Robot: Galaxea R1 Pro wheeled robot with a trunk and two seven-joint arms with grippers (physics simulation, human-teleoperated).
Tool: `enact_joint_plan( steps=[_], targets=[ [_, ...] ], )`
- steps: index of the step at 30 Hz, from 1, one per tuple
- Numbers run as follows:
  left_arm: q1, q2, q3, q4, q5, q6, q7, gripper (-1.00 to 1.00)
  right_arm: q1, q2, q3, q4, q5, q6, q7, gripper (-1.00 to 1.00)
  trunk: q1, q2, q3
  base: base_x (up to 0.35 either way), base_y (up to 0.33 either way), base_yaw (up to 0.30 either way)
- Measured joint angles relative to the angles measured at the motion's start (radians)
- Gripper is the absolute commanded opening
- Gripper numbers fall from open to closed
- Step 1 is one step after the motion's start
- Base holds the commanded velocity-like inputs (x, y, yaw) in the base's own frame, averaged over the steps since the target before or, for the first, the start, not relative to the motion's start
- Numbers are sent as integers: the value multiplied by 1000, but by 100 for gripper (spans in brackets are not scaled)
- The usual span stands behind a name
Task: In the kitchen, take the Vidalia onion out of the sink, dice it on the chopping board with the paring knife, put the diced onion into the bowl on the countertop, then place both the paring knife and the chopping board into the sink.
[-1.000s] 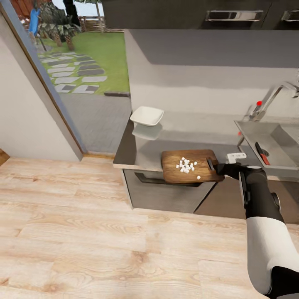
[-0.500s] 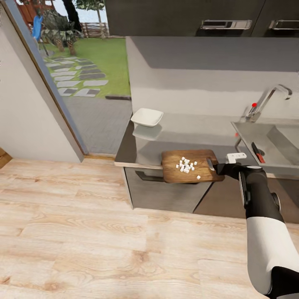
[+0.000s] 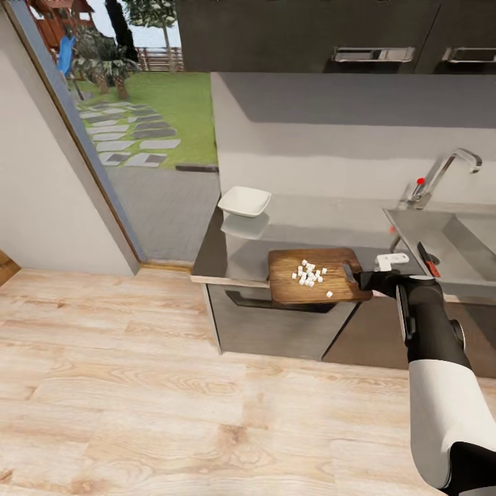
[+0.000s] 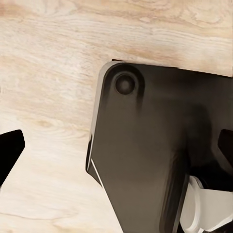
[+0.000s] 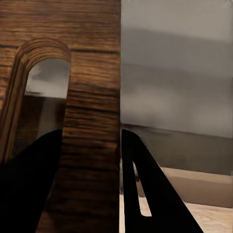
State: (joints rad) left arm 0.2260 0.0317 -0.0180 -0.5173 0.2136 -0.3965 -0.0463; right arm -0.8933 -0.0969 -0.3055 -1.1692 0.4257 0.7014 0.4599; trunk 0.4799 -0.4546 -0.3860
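Note:
My right gripper point(image 3: 355, 277) is shut on the handle end of the dark-brown chopping board point(image 3: 293, 289). The board is held level over the front edge of the grey countertop point(image 3: 234, 251). In the right wrist view the fingers point(image 5: 145, 194) clamp the wooden strip point(image 5: 92, 121) beside the handle slot. A small heap of white diced onion point(image 3: 309, 273) lies on the board. The white bowl point(image 3: 244, 200) stands at the counter's back left. The red-handled paring knife point(image 3: 427, 259) lies in the sink point(image 3: 413, 231) at the right. My left gripper point(image 4: 116, 150) hangs open over the floor.
A chrome faucet point(image 3: 448, 169) with a red knob rises behind the sink. Dark wall cabinets point(image 3: 310, 34) hang above the counter. Left of the counter a doorway point(image 3: 138, 138) opens to a garden. Light wooden floor point(image 3: 172, 399) spreads in front, and the robot's dark base point(image 4: 145, 160) sits below the left gripper.
The whole picture has shifted a little, so the camera has moved: sink and faucet sit further left in view. The board stays in my right gripper, with the onion pieces unmoved.

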Motion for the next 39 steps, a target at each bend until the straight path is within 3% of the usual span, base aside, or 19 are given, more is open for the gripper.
enact_joint_plan(
  steps=[15, 39],
  targets=[
    [0, 0, 0, 0, 0, 0, 0, 100, 0, 0, 0, 0, 0, 0, 0, -100, 0, 0, 24, 146, 79, 0],
    [-1, 0, 0, 2, 2, 0, 0, 100, 0, 0, 0, 0, -2, 1, -1, -100, 0, 0, 61, 39, 3, 0]
  ],
)
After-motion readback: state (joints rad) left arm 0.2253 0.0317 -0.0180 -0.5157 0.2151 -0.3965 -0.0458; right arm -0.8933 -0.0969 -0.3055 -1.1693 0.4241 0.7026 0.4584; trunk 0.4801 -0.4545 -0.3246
